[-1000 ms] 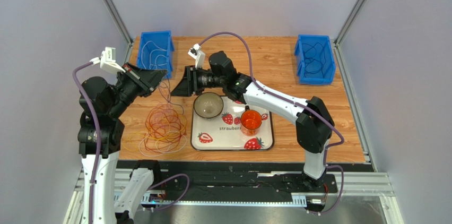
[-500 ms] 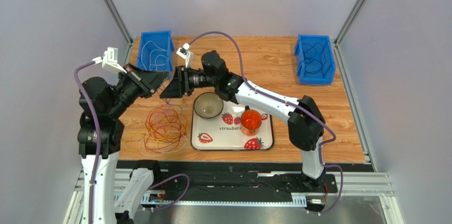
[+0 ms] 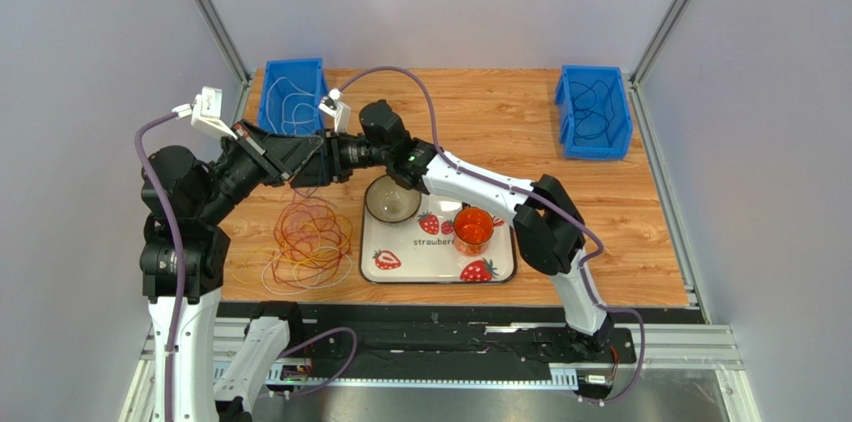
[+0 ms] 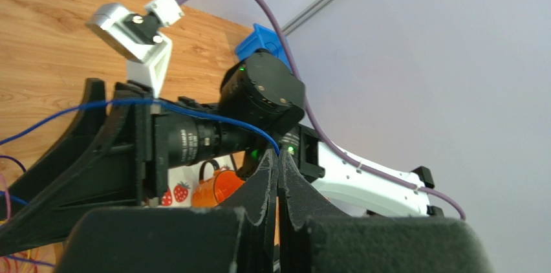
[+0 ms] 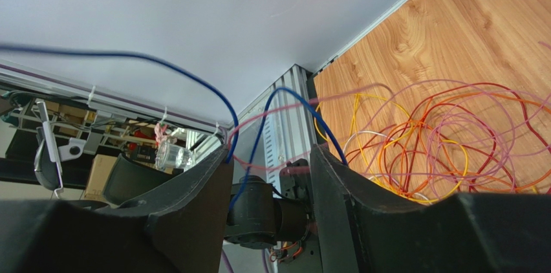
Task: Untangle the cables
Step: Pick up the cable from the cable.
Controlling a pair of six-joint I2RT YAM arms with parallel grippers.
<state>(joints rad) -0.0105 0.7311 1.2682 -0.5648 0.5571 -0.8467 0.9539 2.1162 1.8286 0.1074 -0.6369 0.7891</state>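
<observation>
Left gripper (image 4: 278, 160) clamped tight on blue cable (image 4: 213, 122), held up off table (image 3: 520, 122). Right gripper (image 5: 270, 155) nose to nose with it, jaws about half apart, gripping nothing; blue cable runs through gap between its fingers (image 5: 213, 182). Rest of cables (image 3: 308, 237) lie in loose heap on table below both grippers, left of tray (image 3: 500, 267).

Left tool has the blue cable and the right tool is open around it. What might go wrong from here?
1. A pink cable also runs between the right tool's fingers beside the blue cable; closing may pinch both.
2. The right tool sits almost against the left tool, so a small move might collide them.
3. The blue cable may thread the cable pile; pulling could drag it.
</observation>
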